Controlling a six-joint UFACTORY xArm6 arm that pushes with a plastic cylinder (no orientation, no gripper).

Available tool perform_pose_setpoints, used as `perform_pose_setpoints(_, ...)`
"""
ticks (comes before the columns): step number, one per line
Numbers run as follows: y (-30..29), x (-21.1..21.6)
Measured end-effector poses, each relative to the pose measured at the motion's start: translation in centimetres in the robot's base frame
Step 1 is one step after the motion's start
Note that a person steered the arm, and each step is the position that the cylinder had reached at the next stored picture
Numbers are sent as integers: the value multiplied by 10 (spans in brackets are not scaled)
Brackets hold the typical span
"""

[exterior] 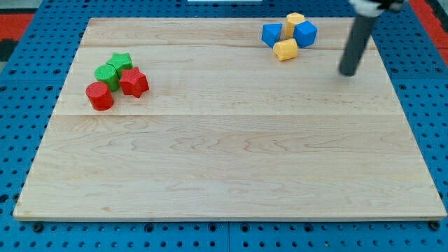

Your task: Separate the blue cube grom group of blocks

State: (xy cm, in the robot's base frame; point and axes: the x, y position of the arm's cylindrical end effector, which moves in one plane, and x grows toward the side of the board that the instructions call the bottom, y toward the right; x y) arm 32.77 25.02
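No writing shows. On the table, near left: red cylinder, red star, green cylinder, green star. Farther right, the blue cube touches a yellow block and another yellow block, perhaps hexagonal, but not a second blue block. My tip is in motion right of them, apart; no jaws here.

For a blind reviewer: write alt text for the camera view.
My tip is in motion right of a blue-and-yellow cluster at the wooden board's top right: blue cube, second blue block, two yellow blocks. Far left, green and red blocks huddle.
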Motion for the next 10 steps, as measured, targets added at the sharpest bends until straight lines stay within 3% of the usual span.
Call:
perform_pose_setpoints(1,33,-29)
perform_pose_setpoints(3,20,-89)
perform_pose_setpoints(4,-43,-100)
perform_pose_setpoints(6,-120,-92)
perform_pose_setpoints(9,-100,-68)
perform_pose_setpoints(10,-92,-34)
